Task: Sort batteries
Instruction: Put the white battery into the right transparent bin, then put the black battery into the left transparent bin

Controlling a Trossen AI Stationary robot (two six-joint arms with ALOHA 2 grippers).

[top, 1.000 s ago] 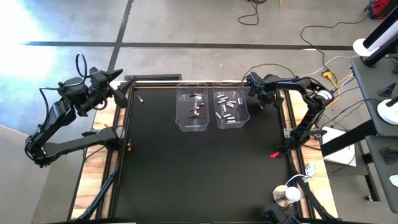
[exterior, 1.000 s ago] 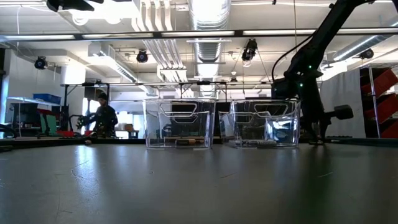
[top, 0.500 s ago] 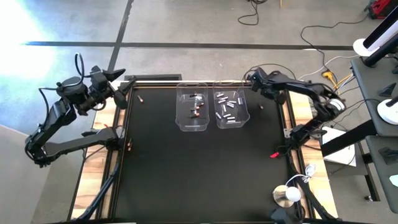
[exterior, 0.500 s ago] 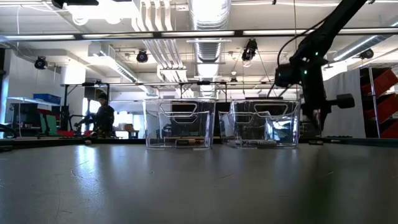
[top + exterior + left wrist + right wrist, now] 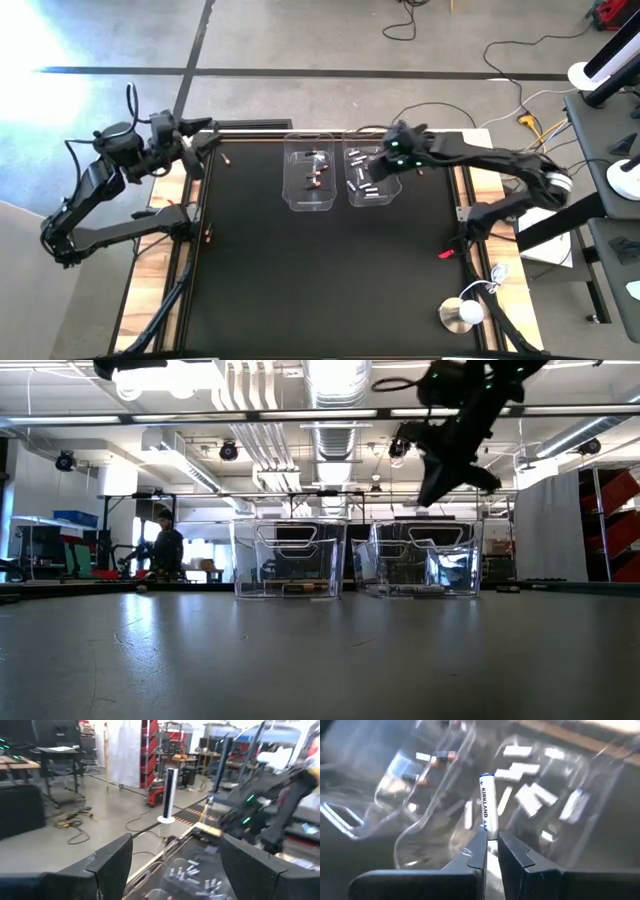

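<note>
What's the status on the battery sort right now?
Right gripper shut on white battery, above right bin. Left gripper open, parked at table's far-left corner. Nothing in the way.

— What sort of place is this looking like?
— A robotics lab or workshop: bare ceiling ducts [image 5: 335,385] are running overhead, cables [image 5: 405,22] are trailing across the concrete floor, equipment racks [image 5: 157,742] are standing behind.

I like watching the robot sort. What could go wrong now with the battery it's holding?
The right gripper pinches the white battery only by its bottom end, so it might tip or slip out. It hangs over the right bin close to the left bin with dark batteries; a bad drop could land there.
</note>
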